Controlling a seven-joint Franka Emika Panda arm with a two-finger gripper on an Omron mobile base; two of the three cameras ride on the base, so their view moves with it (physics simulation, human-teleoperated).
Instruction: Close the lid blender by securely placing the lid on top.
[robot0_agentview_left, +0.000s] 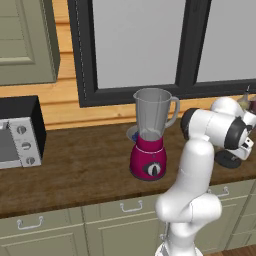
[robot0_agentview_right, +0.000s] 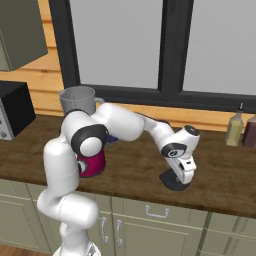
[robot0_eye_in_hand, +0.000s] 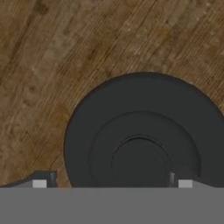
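Observation:
The blender stands on the wooden counter, a magenta base (robot0_agentview_left: 148, 161) (robot0_agentview_right: 93, 163) under a clear grey jar (robot0_agentview_left: 152, 112) (robot0_agentview_right: 77, 102) whose top is open. The lid (robot0_agentview_left: 228, 160) (robot0_agentview_right: 174, 181) (robot0_eye_in_hand: 140, 148), a dark round cap with a raised centre knob, lies flat on the counter to the blender's right. My gripper (robot0_agentview_right: 184, 177) (robot0_eye_in_hand: 112, 183) hangs straight down just above it and is open. In the hand view one fingertip (robot0_eye_in_hand: 43, 181) is off the lid's left rim and the other (robot0_eye_in_hand: 182, 181) is over the lid, right of the knob.
A silver and black toaster oven (robot0_agentview_left: 17, 132) (robot0_agentview_right: 12, 112) sits at the counter's left end. A pale blue-grey disc (robot0_agentview_left: 132, 134) lies behind the blender. Bottles (robot0_agentview_right: 233, 127) stand at the back right under the window. Cabinet drawers (robot0_agentview_left: 130, 206) run below the counter edge.

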